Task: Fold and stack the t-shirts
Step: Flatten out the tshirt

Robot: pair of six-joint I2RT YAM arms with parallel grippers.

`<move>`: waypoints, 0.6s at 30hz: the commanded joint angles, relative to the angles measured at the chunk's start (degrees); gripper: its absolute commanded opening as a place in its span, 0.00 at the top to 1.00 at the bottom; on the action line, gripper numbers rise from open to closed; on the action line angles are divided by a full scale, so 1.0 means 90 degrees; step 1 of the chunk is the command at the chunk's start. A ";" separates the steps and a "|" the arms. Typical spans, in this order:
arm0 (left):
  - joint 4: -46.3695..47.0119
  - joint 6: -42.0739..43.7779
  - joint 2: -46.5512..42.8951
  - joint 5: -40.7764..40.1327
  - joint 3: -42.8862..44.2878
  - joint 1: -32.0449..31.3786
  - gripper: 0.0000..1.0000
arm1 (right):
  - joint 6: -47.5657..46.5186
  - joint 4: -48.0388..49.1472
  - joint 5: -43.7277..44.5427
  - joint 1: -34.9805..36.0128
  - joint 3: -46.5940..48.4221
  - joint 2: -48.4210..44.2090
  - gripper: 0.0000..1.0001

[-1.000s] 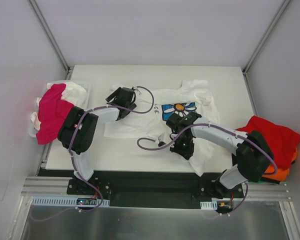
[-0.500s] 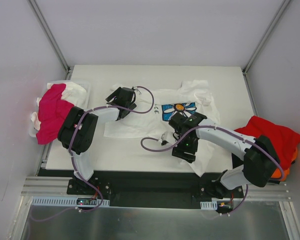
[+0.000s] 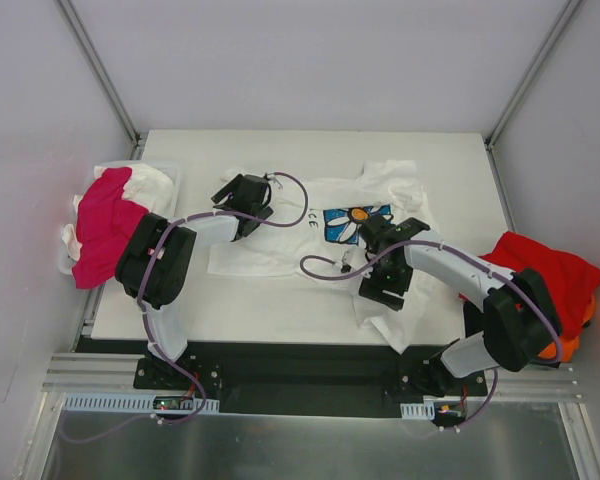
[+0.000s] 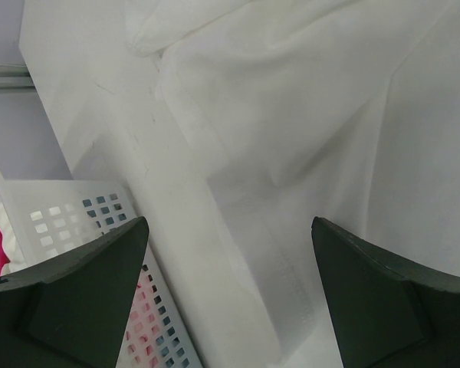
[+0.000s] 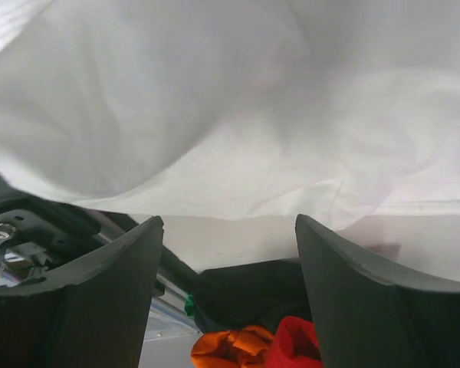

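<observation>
A white t-shirt [image 3: 280, 240] with a blue daisy print [image 3: 358, 218] lies spread and rumpled across the middle of the table. My left gripper [image 3: 238, 196] hovers open over its left hem [image 4: 253, 230], with nothing between the fingers. Low over the shirt's near right part [image 5: 215, 115], my right gripper [image 3: 383, 292] also stands open and empty. A magenta-pink t-shirt [image 3: 105, 225] hangs over a basket at the left. Red [image 3: 545, 268] and orange [image 3: 565, 345] t-shirts lie piled off the table's right side, also seen as orange cloth [image 5: 230, 345] below my right fingers.
A white perforated basket [image 4: 77, 222] stands at the table's left edge [image 3: 170, 180], holding more white cloth. The table's near edge [image 3: 280, 330] runs just below the shirt. Metal frame posts rise at the back corners.
My right gripper has gone from shut to open, letting go of the white shirt's cloth, and has moved to the right. The left arm has not moved.
</observation>
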 commanded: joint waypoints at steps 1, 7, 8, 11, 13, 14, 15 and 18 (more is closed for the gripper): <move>0.0070 -0.0012 -0.0259 -0.0035 0.0032 0.0030 0.12 | -0.0458 0.0287 0.0256 -0.0430 0.0254 0.0138 0.26; 0.0070 -0.0022 -0.0239 -0.0055 0.0013 0.0040 0.12 | -0.0751 0.1039 0.0451 -0.0977 0.0117 0.0626 0.21; 0.0070 -0.0031 -0.0239 -0.0055 -0.0017 0.0040 0.12 | -0.0780 0.1137 0.0471 -0.1055 0.0137 0.0801 0.21; 0.0070 0.0017 -0.0269 -0.0084 -0.0085 0.0040 0.12 | -0.0898 0.1479 0.0500 -0.1329 0.0264 0.1056 0.09; 0.0070 0.0037 -0.0298 -0.0133 -0.0124 0.0040 0.12 | -0.0947 0.1713 0.0539 -0.1495 0.0410 0.1329 0.08; 0.0070 0.0047 -0.0327 -0.0152 -0.0173 0.0040 0.11 | -0.0956 0.1801 0.0559 -0.1553 0.0449 0.1426 0.07; 0.0070 0.0066 -0.0347 -0.0162 -0.0202 0.0040 0.11 | -0.0986 0.1898 0.0559 -0.1660 0.0498 0.1601 0.07; 0.0070 0.0056 -0.0473 -0.0162 -0.0339 0.0040 0.11 | -0.1044 0.2026 0.0520 -0.1875 0.0722 0.1856 0.05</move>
